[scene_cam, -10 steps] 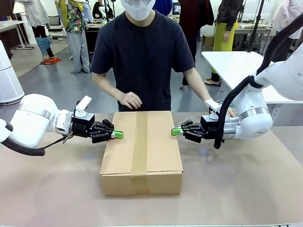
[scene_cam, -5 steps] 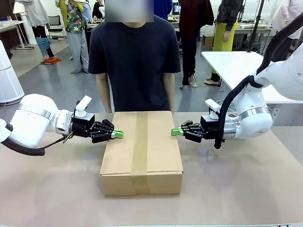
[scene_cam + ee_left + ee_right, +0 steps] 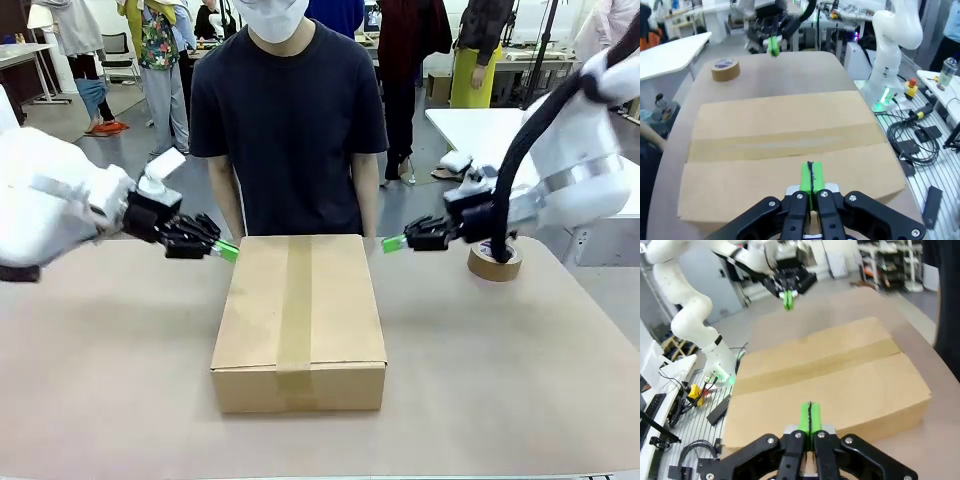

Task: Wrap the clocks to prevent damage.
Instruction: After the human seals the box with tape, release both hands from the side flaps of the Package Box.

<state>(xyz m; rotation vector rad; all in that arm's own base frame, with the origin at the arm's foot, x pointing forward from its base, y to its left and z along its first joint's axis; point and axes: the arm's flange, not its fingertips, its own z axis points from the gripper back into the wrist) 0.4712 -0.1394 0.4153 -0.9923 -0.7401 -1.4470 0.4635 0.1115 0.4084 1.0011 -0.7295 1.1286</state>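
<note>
My left hand (image 3: 226,250) and right hand (image 3: 392,243) are pinched together, empty. The taped brown cardboard box (image 3: 298,318) looks rigid; I'd press its side walls.

White arms (image 3: 50,205) (black, green-padded end effectors)

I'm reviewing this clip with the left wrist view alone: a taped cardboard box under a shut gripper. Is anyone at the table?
Observer: Yes, a person in a dark T-shirt stands at the far edge, directly behind the cardboard box.
Operator: Where's the right gripper?
Observer: The right gripper is shut, holding nothing, above the table off the box's right far corner.
Operator: And that tape roll?
Observer: The tape roll lies flat on the table under the right arm's wrist.
</note>
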